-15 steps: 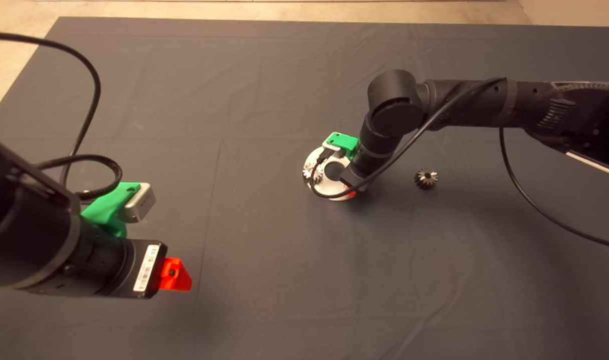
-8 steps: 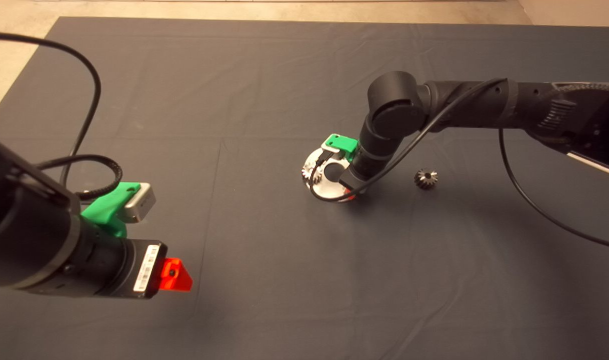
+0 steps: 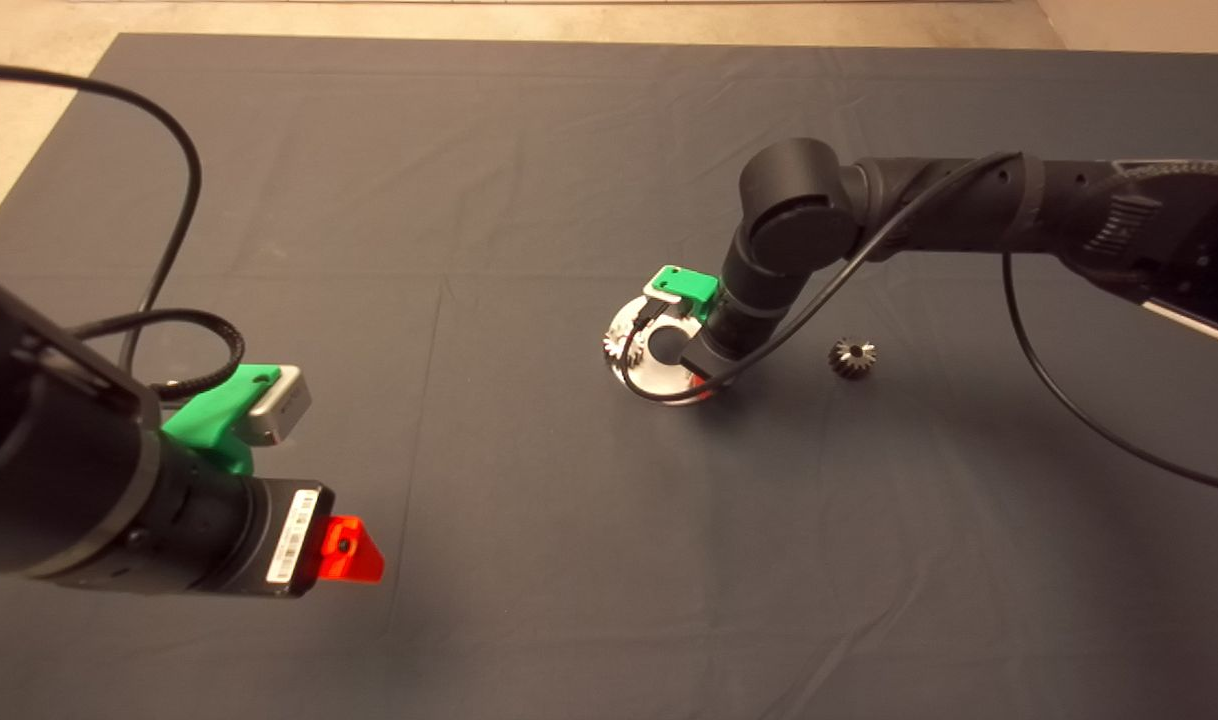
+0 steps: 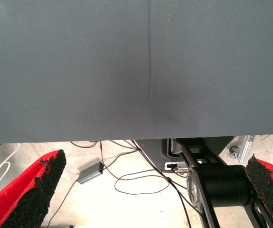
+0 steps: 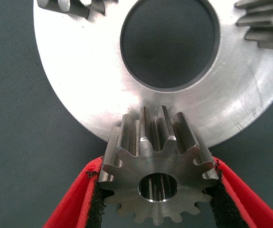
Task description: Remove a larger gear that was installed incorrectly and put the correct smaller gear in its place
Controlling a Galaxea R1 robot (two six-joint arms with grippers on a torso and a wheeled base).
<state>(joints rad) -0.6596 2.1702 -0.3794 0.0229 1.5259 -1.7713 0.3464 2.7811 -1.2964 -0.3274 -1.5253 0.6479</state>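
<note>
My right gripper (image 5: 156,165) is shut on the smaller gear (image 5: 157,183), a dark-steel toothed gear with a bright face and centre hole. It holds the gear over the rim of the round silver plate (image 5: 79,76), beside the plate's big middle hole. In the head view the right wrist hides this gripper (image 3: 702,388) above the plate (image 3: 659,385). The larger gear (image 3: 852,357), cone-shaped with pointed teeth, lies on the mat to the right of the plate, apart from it. My left gripper (image 3: 349,550) waits open at the lower left.
Two paler small gears (image 5: 264,21) (image 5: 74,7) sit on the plate's far side; one shows as a gear (image 3: 619,346) on the plate's left in the head view. A black cable loops in front of the plate. Beyond the mat's edge, cables lie on the floor (image 4: 127,175).
The right arm has shifted very slightly to the right, with the gear still held at the plate. The left arm and the gear on the mat have not moved.
</note>
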